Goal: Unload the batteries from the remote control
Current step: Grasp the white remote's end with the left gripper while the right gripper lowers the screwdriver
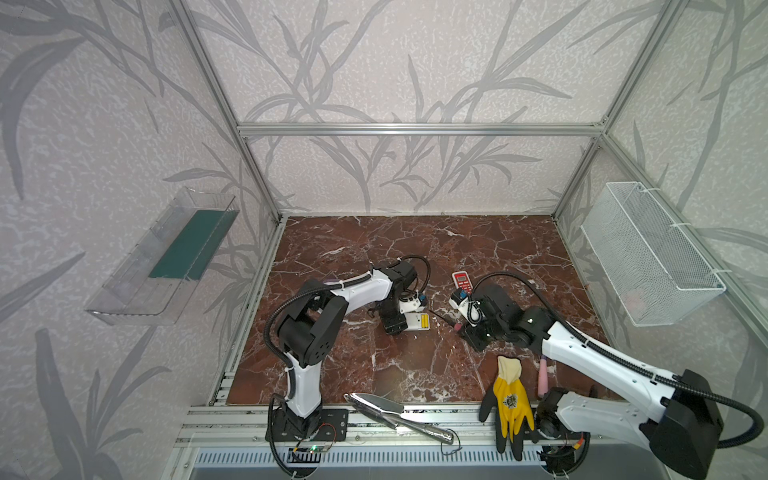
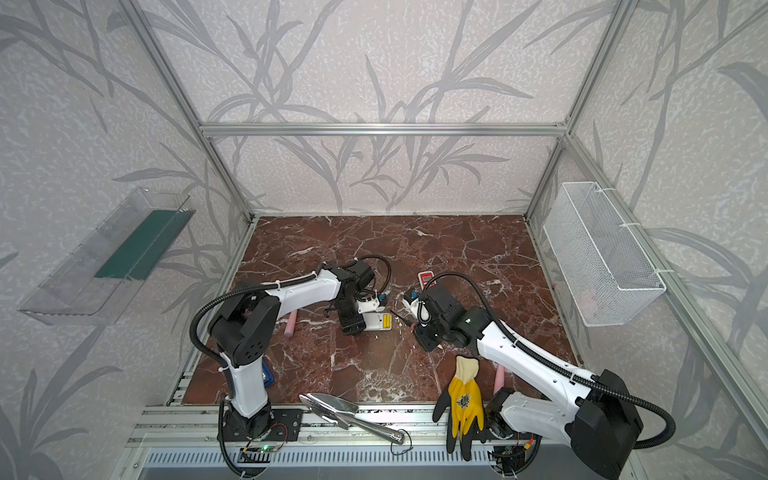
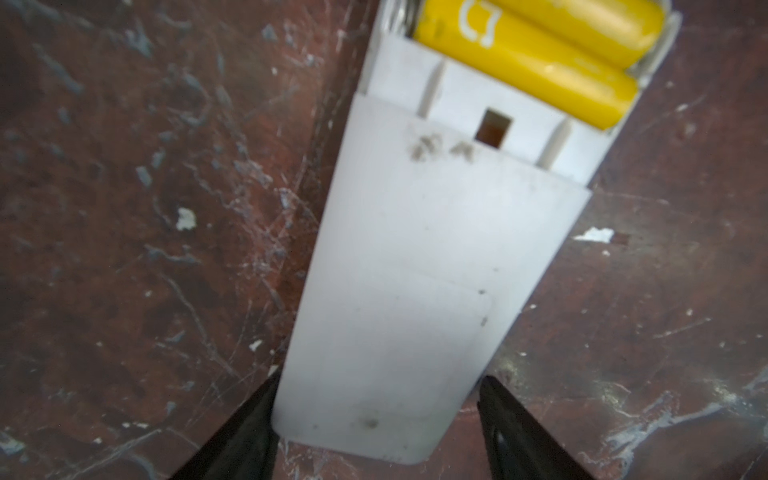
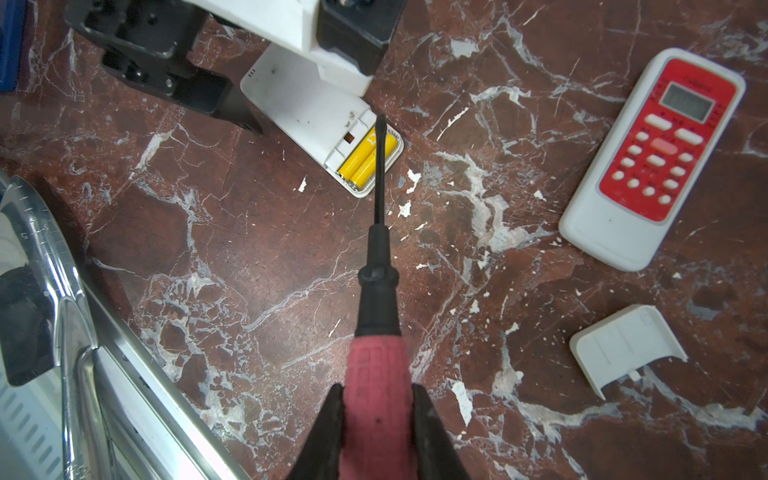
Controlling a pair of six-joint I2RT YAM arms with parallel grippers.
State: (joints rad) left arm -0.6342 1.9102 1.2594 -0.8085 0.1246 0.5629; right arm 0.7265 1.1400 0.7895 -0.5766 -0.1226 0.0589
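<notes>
While the white remote (image 1: 414, 323) lies back-up on the counter (image 4: 249, 257), its long axis running left to right in both top views, the two yellow batteries (image 3: 532, 62) sit side by side in its open compartment. They lie across its width, at the end toward the right arm. The left end effector (image 3: 380, 376) stands wide, straddling the remote's other end. The right end effector (image 4: 377, 388) clamps the pink-handled screwdriver (image 4: 376, 291), whose dark tip points at the batteries.
</notes>
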